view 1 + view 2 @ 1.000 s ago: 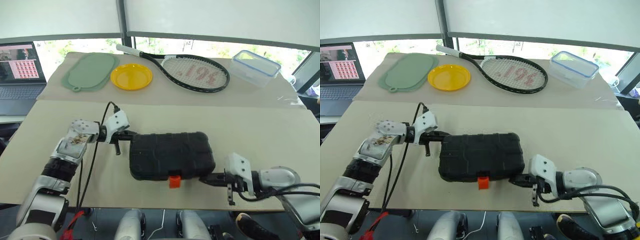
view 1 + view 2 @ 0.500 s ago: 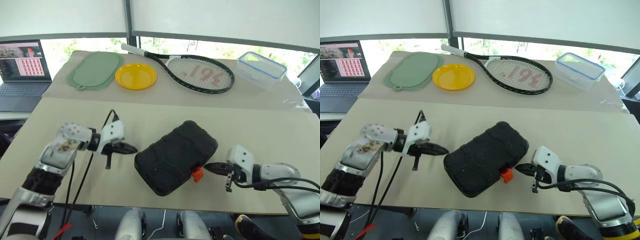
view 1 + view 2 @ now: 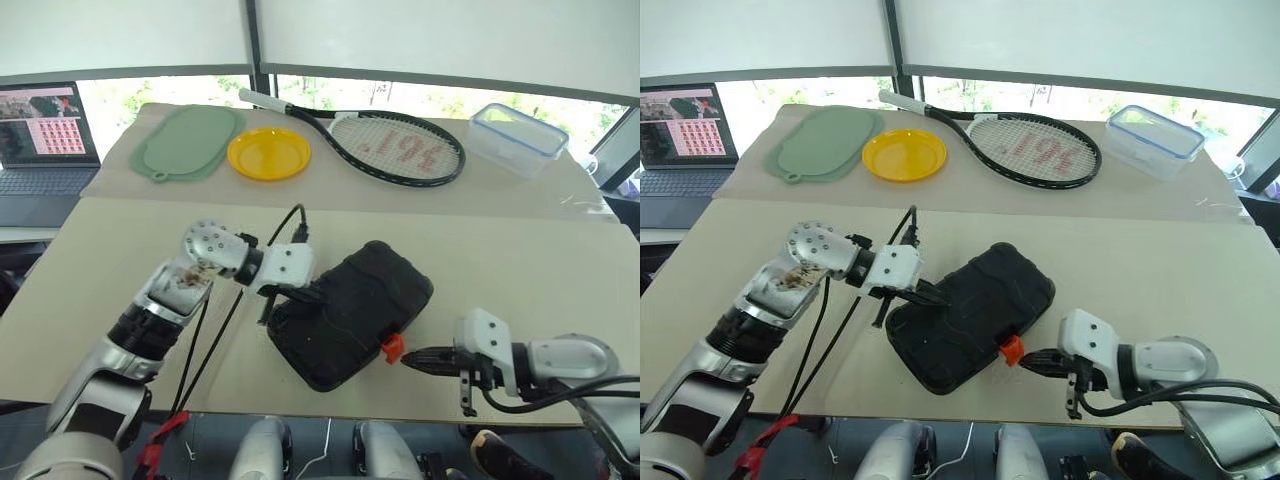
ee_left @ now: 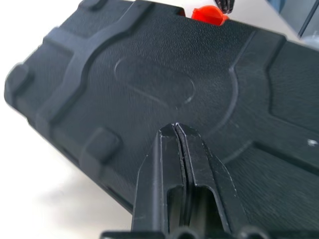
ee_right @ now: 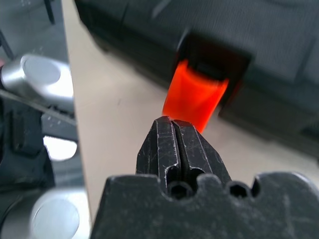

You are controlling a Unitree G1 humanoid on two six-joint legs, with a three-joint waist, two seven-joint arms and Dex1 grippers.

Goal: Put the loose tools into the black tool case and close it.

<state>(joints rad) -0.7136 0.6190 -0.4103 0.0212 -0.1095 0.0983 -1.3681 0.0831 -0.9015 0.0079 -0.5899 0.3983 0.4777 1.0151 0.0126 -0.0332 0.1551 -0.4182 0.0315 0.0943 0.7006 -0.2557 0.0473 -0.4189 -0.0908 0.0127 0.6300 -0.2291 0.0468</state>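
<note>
The closed black tool case lies askew near the tabletop's front edge. The left gripper, jaws clenched empty, reaches across onto its lid; the right gripper, likewise clenched, points at the orange latch. Its contents are hidden.

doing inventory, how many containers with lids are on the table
2: the black tool case lies closed near the front edge between the two grippers, and a clear blue-rimmed plastic box sits at the far right corner beyond the tennis racket.
</note>
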